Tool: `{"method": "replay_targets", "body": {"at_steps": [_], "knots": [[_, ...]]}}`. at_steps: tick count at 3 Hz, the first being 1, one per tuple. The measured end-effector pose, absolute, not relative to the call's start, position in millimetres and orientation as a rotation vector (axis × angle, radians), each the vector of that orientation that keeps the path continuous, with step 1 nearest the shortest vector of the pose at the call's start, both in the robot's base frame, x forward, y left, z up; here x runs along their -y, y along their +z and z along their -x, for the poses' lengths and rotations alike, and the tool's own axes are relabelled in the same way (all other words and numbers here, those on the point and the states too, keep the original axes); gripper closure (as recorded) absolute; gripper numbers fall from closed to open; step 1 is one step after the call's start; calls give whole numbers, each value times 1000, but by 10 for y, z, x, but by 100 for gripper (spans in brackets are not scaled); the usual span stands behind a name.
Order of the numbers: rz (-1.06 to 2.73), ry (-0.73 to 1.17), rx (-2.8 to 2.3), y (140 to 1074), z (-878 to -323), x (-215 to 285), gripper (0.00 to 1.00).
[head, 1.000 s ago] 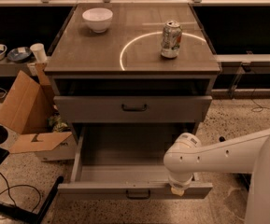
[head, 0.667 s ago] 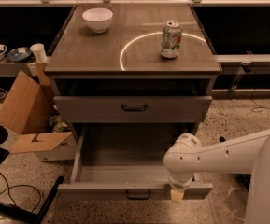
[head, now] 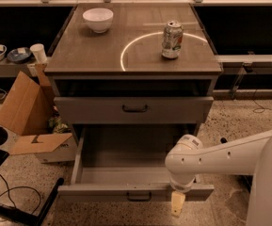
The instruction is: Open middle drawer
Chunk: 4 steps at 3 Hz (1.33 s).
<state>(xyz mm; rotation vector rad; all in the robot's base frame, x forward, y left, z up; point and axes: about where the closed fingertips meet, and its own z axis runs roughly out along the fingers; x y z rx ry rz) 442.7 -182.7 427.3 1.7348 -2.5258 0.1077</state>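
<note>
The middle drawer (head: 102,192) is a wide grey drawer with a low flat front. It stands pulled far out of the cabinet, and its plain grey inside (head: 126,149) shows. Its small dark handle (head: 139,197) sits at the centre of the front. The taller-fronted drawer (head: 133,109) above it is closed. The lowest drawer is hidden beneath the open one. My gripper (head: 177,204) hangs below the white arm (head: 220,159), just in front of the right part of the drawer front, to the right of the handle and apart from it.
A white bowl (head: 98,19) and a drink can (head: 172,39) stand on the cabinet top (head: 93,51). An open cardboard box (head: 27,112) lies on the floor left of the cabinet. Cables and a dark stand (head: 13,201) are at the lower left.
The gripper has opened wider in front of the drawer front. The drawer stays pulled out as before.
</note>
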Motion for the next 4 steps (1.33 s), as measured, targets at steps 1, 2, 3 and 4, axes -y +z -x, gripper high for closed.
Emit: {"method": "replay_targets", "body": {"at_steps": [1,2,3,4], "knots": [[-1687,105,2493,4183,-4234,1828,15],[-1575,78,2455,4108,-3737,1841,38],[-1575,78,2455,4153,-3742,1835,62],[-1575,78,2455,4199,-3748,1838,86]]}}
